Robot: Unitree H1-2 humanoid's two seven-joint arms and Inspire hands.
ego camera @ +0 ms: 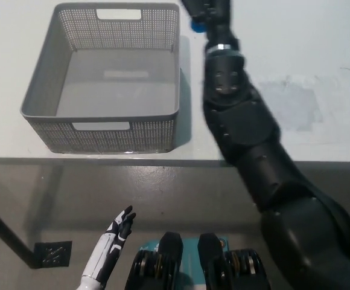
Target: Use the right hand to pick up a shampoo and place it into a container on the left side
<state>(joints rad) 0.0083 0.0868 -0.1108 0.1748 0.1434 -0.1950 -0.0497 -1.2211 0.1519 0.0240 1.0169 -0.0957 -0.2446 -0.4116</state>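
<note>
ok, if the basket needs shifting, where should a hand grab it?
The handle slot in the basket's near wall, from the robot's side: the cutout lets fingers hook under the rim, and that wall faces the robot. The far wall has a matching slot; side walls show none. The right hand is holding the shampoo.

The right arm (247,133) is black throughout, built of rounded, glossy shell segments that grow bulkier toward the near edge, with a narrow silvery ring at the wrist just below the black right hand (206,11). The left hand (119,227), near left, is slim, with a white shell and black fingers (127,217).
</note>
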